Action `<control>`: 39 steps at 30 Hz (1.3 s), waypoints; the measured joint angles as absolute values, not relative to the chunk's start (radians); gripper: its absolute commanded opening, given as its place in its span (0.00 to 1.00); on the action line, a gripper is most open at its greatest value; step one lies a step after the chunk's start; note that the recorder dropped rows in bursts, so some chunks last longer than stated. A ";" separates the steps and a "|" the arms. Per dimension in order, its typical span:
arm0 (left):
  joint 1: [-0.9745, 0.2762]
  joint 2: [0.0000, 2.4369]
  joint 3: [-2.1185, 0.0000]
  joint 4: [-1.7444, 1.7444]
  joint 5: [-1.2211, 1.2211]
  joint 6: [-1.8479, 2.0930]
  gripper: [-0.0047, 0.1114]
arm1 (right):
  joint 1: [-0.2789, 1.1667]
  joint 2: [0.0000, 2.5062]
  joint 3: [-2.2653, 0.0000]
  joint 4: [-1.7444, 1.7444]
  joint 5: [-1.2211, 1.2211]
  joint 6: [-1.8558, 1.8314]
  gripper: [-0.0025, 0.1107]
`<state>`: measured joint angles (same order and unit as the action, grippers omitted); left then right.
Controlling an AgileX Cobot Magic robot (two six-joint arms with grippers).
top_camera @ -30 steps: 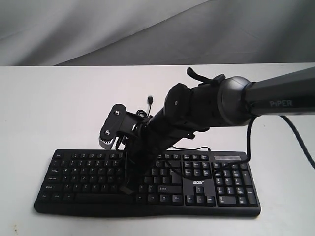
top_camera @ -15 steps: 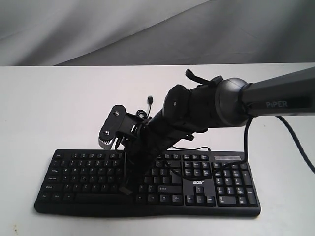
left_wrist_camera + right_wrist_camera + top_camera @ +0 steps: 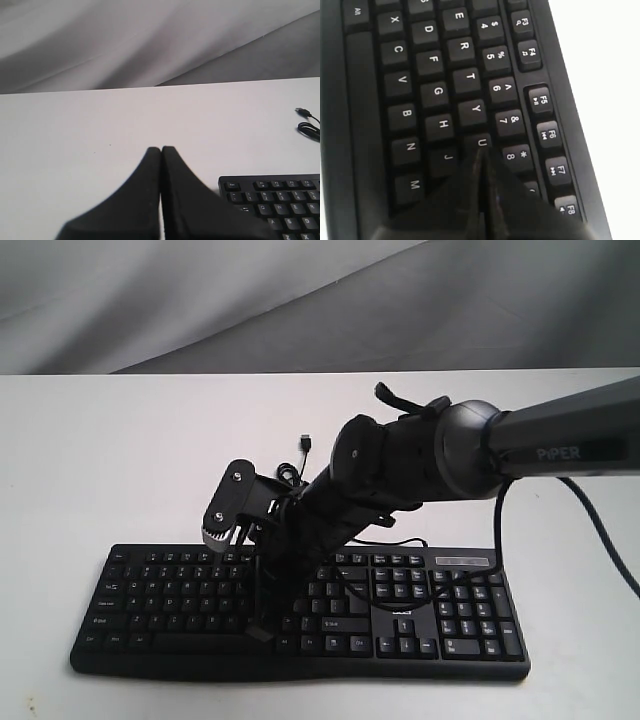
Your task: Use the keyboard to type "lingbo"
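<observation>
the keyboard (image 3: 440, 615) lies flat on the worktop (image 3: 100, 440). the right hand (image 3: 480, 153), clenched into one narrow tip to press single keys, points near the u key (image 3: 482, 142); the left hand (image 3: 161, 149), clenched too, hangs aside.

Right arm (image 3: 540, 445) reaching in from the right across the middle, wrist tilting steeply downward, right gripper (image 3: 480, 155) pointing down with fingers (image 3: 462, 200) pressing together, left gripper (image 3: 161, 150) holding its fingers closed too
</observation>
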<state>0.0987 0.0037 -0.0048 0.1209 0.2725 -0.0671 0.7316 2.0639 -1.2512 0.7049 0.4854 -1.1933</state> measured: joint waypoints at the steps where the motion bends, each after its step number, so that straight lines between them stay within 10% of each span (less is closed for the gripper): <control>1: 0.099 0.004 -0.005 0.121 0.272 -0.067 0.04 | 0.732 2.064 -1.251 0.705 0.485 -1.193 0.02; 39: 0.099 0.004 -0.005 0.121 0.272 -0.067 0.04 | 0.803 2.046 -1.253 0.728 0.524 -1.197 0.02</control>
<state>0.0987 0.0037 -0.0048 0.1209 0.2725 -0.0671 0.8025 2.0457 -1.2533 0.7279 0.5243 -1.1971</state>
